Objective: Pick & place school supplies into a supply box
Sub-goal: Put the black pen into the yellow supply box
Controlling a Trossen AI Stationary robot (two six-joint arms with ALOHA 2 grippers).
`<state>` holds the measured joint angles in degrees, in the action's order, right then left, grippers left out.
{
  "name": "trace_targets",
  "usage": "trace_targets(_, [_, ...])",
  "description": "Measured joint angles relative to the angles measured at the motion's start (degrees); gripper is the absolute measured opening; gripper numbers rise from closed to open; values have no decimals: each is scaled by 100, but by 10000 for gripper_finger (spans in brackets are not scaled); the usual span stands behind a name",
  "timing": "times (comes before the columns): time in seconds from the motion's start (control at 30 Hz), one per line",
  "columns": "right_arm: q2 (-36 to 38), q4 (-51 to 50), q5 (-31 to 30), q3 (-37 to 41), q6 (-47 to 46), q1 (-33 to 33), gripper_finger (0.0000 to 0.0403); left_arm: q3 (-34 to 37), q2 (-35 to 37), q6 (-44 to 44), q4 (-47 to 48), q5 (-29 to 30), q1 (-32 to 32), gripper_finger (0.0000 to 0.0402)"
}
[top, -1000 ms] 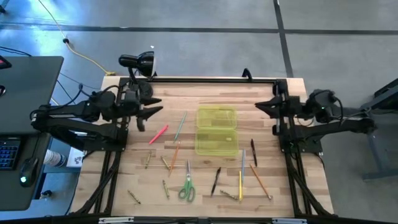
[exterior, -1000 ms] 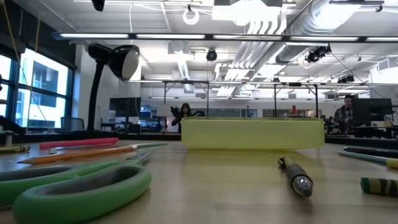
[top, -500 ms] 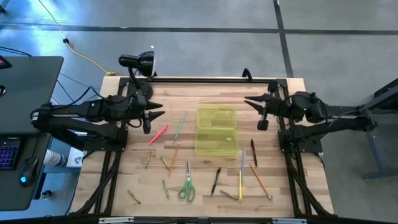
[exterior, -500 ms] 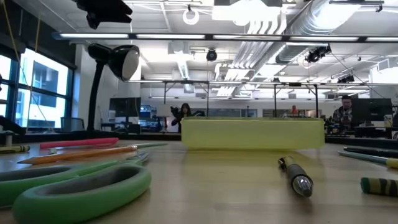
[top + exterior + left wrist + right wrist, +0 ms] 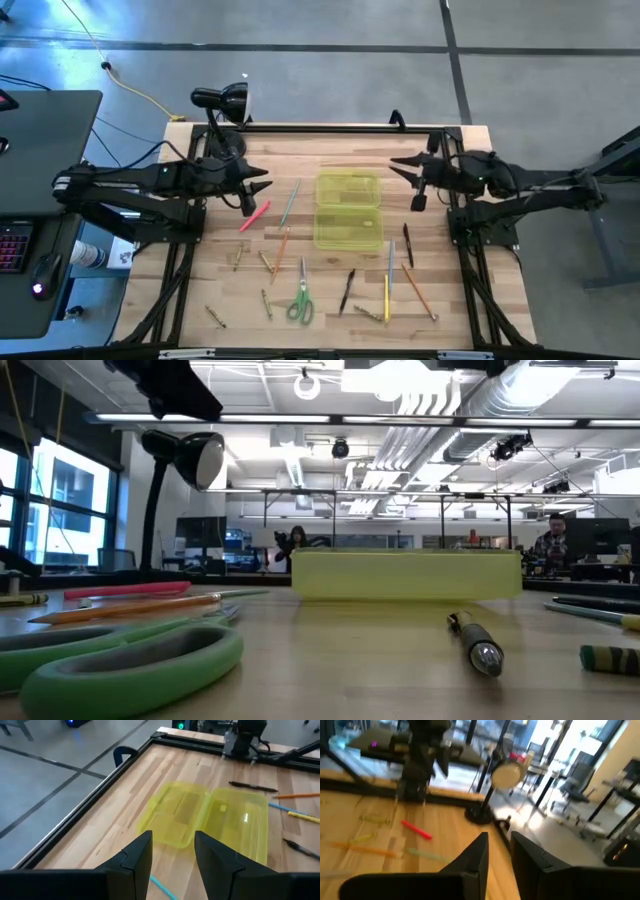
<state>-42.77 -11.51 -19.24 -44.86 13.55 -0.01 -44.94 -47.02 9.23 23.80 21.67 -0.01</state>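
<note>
Near edge of the counter (image 5: 460, 300): green-handled scissors (image 5: 299, 302), brassy bits (image 5: 215, 316) to their left, then a black pen (image 5: 346, 291), yellow pencil (image 5: 386, 298) and orange pencil (image 5: 417, 287) lying scattered to the right. None touching the box.

Mid counter: supply box (image 5: 349, 210), translucent yellow-green, lid swung flat open, both halves lying side by side. Red-pink marker (image 5: 255, 215) lies left of it, a thin green pencil (image 5: 290, 202) between.

My left jaws (image 5: 258, 187) hang over the marker's far end, parted, holding nothing. My right jaws (image 5: 412, 176) hang right of the box, a narrow gap between the fingers (image 5: 475, 857), empty.

Far left corner: black desk lamp (image 5: 222, 100).
</note>
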Motion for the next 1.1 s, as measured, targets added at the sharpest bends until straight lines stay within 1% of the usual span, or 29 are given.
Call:
trace_targets(0.27, [-83,-395,-63,0,-228,0,112,-1,-16,2,58,20,0,179])
trace_targets(0.33, [-81,-693,-85,0,-435,0,118,-1,-16,5,127,20,0,179])
trace_targets(0.43, [-107,-1458,-81,0,-1299,4,123,-1,-69,232,364,140,2,179])
trace_targets(0.57, [-155,-2768,20,0,-2673,5,124,-1,-129,703,682,314,2,179])
trace_targets(0.67, [-234,-3793,373,0,-3742,4,124,1,-180,873,794,479,2,179])
trace_targets(0.77, [-405,-4747,1134,0,-4829,4,124,-3,-160,907,737,502,2,179])
trace_targets(0.83, [-589,-5135,1549,29,-5341,31,124,-3,-169,907,742,579,2,179])
trace_targets(0.97, [-1044,-5046,1972,378,-5915,238,124,-3,-165,909,715,881,2,179])
trace_targets(1.1, [-1588,-4758,2133,577,-6319,473,124,-3,-165,909,720,981,2,179])
